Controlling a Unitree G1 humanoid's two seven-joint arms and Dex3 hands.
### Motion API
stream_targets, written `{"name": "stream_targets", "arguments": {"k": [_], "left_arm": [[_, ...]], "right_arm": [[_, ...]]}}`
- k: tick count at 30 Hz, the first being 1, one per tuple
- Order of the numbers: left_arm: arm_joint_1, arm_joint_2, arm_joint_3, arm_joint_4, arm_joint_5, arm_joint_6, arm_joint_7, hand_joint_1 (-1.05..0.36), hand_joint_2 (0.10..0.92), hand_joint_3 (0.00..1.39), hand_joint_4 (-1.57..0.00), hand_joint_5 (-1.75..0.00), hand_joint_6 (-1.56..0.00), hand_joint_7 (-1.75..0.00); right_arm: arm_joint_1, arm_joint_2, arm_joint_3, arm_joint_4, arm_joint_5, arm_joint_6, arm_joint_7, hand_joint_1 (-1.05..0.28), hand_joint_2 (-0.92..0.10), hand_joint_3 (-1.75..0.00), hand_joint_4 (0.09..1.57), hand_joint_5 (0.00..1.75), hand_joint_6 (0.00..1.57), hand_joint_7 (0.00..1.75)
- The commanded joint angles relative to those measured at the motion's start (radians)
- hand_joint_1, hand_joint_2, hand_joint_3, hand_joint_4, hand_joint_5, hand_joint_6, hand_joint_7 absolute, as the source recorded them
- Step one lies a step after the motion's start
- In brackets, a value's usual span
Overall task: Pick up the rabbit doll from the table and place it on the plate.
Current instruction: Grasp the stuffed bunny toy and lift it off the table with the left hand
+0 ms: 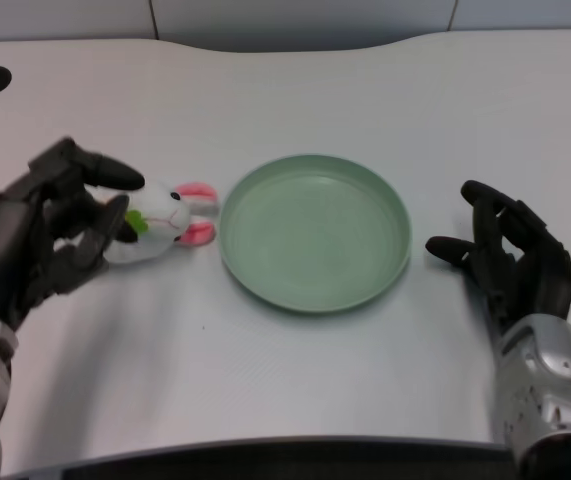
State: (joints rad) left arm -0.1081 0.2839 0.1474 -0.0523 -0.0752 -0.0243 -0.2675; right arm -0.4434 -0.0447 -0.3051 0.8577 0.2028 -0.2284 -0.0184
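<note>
As my left hand (50, 225) is beside the rabbit doll (165, 222), I should take a firm grip, lift straight, then carry it right over the plate (315, 232).

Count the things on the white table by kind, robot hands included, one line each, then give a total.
Dolls: 1, the rabbit
Plates: 1, the green plate
Robot hands: 2, left robot hand and right robot hand
Total: 4
</note>
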Motion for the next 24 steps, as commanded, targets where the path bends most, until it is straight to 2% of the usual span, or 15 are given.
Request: {"name": "stream_targets", "arguments": {"k": [1,3,6,8,12,13,14,15,16,18,19,20,21,22,24], "left_arm": [[-0.077,0.109,-0.055,0.013,0.147,-0.033,-0.008,-0.40,0.921,0.44,-0.43,-1.50,-0.45,-1.08],[-0.110,0.156,-0.081,0.033,0.219,-0.064,-0.010,-0.39,0.921,0.37,-0.43,-1.41,-0.47,-0.92],[-0.146,0.212,-0.120,0.056,0.312,-0.079,-0.007,-0.42,0.921,0.18,-0.42,-1.30,-0.50,-0.65],[-0.166,0.254,-0.151,0.071,0.389,-0.096,-0.003,-0.50,0.921,0.09,-0.31,-1.17,-0.48,-0.45],[-0.173,0.266,-0.161,0.081,0.419,-0.105,0.002,-0.54,0.921,0.07,-0.28,-1.12,-0.49,-0.36],[-0.204,0.321,-0.205,0.097,0.519,-0.118,-0.004,-0.54,0.921,0.07,-0.28,-1.12,-0.49,-0.36],[-0.228,0.363,-0.237,0.110,0.595,-0.129,-0.008,-0.62,0.920,0.04,-0.17,-0.83,-0.39,-0.20],[-0.244,0.390,-0.259,0.120,0.648,-0.136,-0.010,-0.66,0.920,0.02,-0.16,-0.68,-0.38,-0.12],[-0.253,0.404,-0.272,0.127,0.678,-0.141,-0.009,-0.67,0.921,0.01,-0.16,-0.58,-0.37,-0.07],[-0.257,0.405,-0.275,0.133,0.686,-0.144,-0.004,-0.68,0.921,0.01,-0.16,-0.52,-0.36,-0.04],[-0.302,0.423,-0.313,0.149,0.720,-0.116,-0.078,-0.69,0.921,0.01,-0.16,-0.51,-0.36,-0.04],[-0.340,0.435,-0.343,0.165,0.745,-0.094,-0.141,-0.79,0.919,0.01,-0.06,-0.29,-0.21,-0.03],[-0.367,0.443,-0.364,0.175,0.762,-0.076,-0.186,-0.83,0.916,0.01,-0.03,-0.20,-0.16,-0.03],[-0.394,0.439,-0.383,0.194,0.774,-0.058,-0.223,-0.86,0.915,0.01,-0.02,-0.15,-0.13,-0.03],[-0.432,0.428,-0.411,0.230,0.794,-0.041,-0.254,-0.90,0.875,0.00,0.00,-0.04,-0.09,-0.02]], "right_arm": [[-0.001,0.010,0.001,-0.002,0.008,0.004,-0.003,-0.31,-0.92,-0.30,0.75,1.01,0.69,0.48],[0.000,0.011,0.001,-0.005,0.008,0.005,-0.004,-0.30,-0.92,-0.30,0.76,1.01,0.69,0.47],[-0.002,0.010,0.001,-0.001,0.008,0.002,0.000,-0.31,-0.92,-0.29,0.77,1.01,0.69,0.48],[-0.004,0.009,0.000,0.002,0.009,0.002,0.000,-0.31,-0.92,-0.29,0.75,1.01,0.70,0.48],[-0.004,0.009,-0.001,0.003,0.010,0.002,0.000,-0.31,-0.92,-0.28,0.74,1.01,0.70,0.48],[-0.004,0.006,0.000,0.002,0.008,0.002,0.001,-0.31,-0.92,-0.28,0.74,1.01,0.70,0.48],[-0.004,0.004,0.001,0.002,0.006,0.002,0.002,-0.31,-0.92,-0.29,0.74,1.01,0.70,0.48],[-0.003,0.002,0.001,0.001,0.005,0.002,0.002,-0.32,-0.92,-0.29,0.74,1.01,0.70,0.48],[-0.003,0.001,0.002,0.001,0.005,0.002,0.002,-0.32,-0.92,-0.29,0.74,1.01,0.69,0.48],[-0.003,0.001,0.002,0.001,0.005,0.002,0.002,-0.32,-0.92,-0.30,0.74,1.01,0.69,0.48],[-0.005,-0.005,0.001,0.007,0.004,0.000,0.005,-0.32,-0.92,-0.30,0.74,1.01,0.69,0.48],[-0.006,-0.008,0.001,0.011,0.004,-0.001,0.008,-0.32,-0.92,-0.30,0.74,1.01,0.69,0.48],[-0.007,-0.012,0.000,0.014,0.004,-0.002,0.010,-0.32,-0.92,-0.29,0.73,1.01,0.69,0.48],[-0.007,-0.012,-0.004,0.015,0.011,-0.003,0.017,-0.32,-0.92,-0.29,0.73,1.01,0.69,0.48],[-0.009,-0.013,-0.008,0.019,0.015,-0.006,0.024,-0.32,-0.92,-0.29,0.72,1.00,0.70,0.48]]}}
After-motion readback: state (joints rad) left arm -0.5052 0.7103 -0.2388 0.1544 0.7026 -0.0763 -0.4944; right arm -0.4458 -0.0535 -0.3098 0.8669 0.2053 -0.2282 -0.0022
